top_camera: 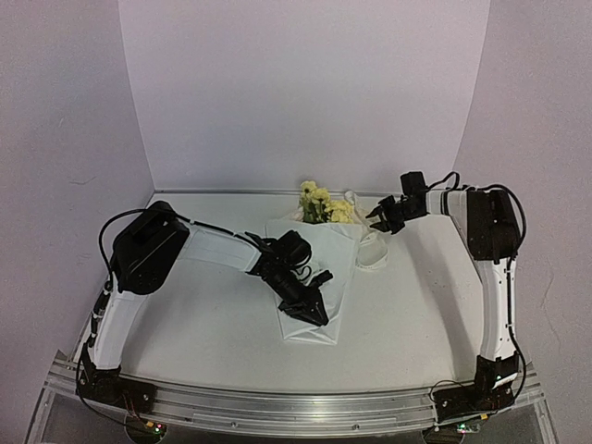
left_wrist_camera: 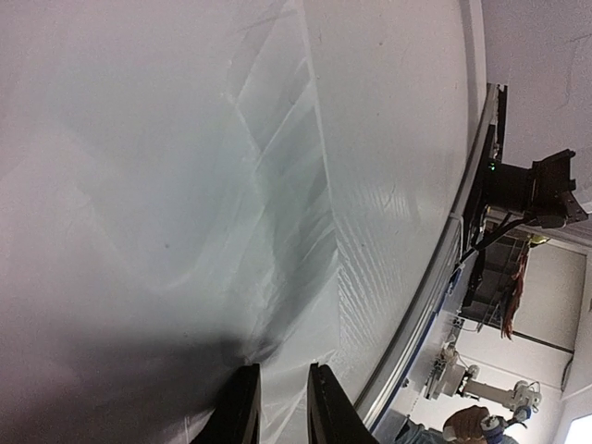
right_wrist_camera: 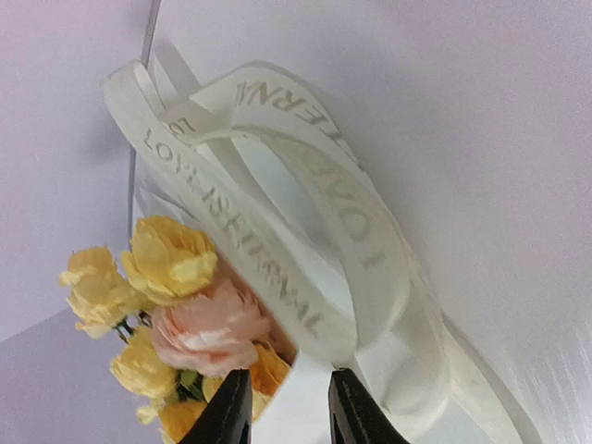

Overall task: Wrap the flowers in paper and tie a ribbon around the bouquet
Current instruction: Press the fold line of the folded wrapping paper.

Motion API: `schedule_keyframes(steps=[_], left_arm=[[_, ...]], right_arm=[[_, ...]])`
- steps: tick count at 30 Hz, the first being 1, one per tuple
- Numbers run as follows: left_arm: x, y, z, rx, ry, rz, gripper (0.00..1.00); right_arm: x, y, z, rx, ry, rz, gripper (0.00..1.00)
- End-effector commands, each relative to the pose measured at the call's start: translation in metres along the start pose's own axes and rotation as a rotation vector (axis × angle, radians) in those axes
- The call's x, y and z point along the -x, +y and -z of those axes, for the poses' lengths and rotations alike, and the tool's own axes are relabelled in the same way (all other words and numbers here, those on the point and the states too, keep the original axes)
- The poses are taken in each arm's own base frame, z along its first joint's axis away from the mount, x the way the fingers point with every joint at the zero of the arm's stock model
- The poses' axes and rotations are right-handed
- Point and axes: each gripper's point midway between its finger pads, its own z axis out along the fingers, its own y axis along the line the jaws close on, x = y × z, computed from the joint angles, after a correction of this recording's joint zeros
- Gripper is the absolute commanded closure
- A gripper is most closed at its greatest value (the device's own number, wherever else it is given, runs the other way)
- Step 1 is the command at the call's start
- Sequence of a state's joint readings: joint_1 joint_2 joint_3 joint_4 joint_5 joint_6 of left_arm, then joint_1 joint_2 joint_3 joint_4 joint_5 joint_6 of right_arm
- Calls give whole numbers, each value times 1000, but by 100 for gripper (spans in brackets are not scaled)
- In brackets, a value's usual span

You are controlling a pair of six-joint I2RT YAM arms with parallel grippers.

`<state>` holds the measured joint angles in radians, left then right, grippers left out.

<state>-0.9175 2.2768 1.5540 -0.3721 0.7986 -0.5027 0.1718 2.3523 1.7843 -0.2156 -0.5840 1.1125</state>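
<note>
The flowers (top_camera: 319,202), pale yellow with one pink bloom (right_wrist_camera: 166,264), stick out of the top of the white paper (top_camera: 319,254) folded around their stems at mid table. My left gripper (top_camera: 314,310) lies on the paper's lower end. In the left wrist view its fingertips rest on the crinkled paper (left_wrist_camera: 185,185) and the left gripper (left_wrist_camera: 279,368) shows a narrow gap. The cream-white ribbon (top_camera: 373,252) lies looped to the right of the paper. My right gripper (top_camera: 379,220) hovers by the blossoms. The printed ribbon (right_wrist_camera: 213,203) curls just beyond the open right gripper (right_wrist_camera: 289,374), with nothing between the fingers.
White walls close in the table at the back and both sides. An aluminium rail (top_camera: 296,407) runs along the near edge, also seen as the rail (left_wrist_camera: 435,277) in the left wrist view. The right arm's base (top_camera: 481,393) stands at the near right corner.
</note>
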Motion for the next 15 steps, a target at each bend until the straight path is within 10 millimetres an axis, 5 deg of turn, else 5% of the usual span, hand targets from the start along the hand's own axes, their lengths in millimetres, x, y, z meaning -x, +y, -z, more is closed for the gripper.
schedule_keyframes(steps=[1, 7, 10, 15], left_arm=[[17, 0, 15, 110, -64, -2, 78], [47, -49, 48, 69, -179, -87, 70], [56, -68, 65, 57, -230, -118, 67], [61, -69, 88, 90, -289, -115, 65]], right_arm=[[-30, 8, 75, -122, 29, 174, 64], [-71, -51, 128, -301, 52, 253, 45], [-84, -74, 129, -352, 84, 246, 40], [-102, -87, 109, -407, 126, 269, 34]])
